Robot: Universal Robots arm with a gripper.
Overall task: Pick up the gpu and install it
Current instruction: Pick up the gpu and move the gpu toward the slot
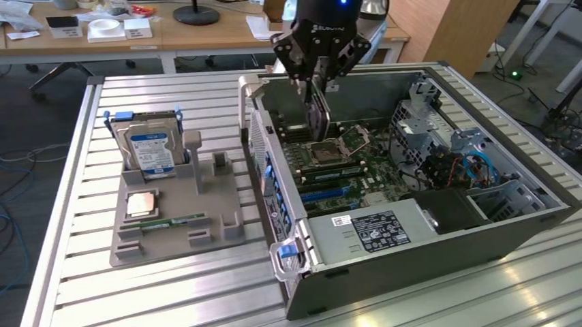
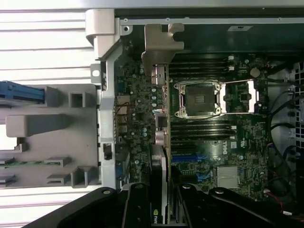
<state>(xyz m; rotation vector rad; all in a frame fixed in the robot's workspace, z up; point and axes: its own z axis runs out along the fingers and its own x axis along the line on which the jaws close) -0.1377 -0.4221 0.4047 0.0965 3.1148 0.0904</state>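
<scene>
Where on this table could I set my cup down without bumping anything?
The table has bare slats in front of the gray tray, and more beyond the hard drive toward the far edge. Crowded: the strip between tray and computer case, and inside the case, where the gripper holds the gpu.

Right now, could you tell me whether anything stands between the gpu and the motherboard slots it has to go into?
Nothing visible does. The claw holds the gpu upright over the motherboard, and the blue slots lie bare.
</scene>
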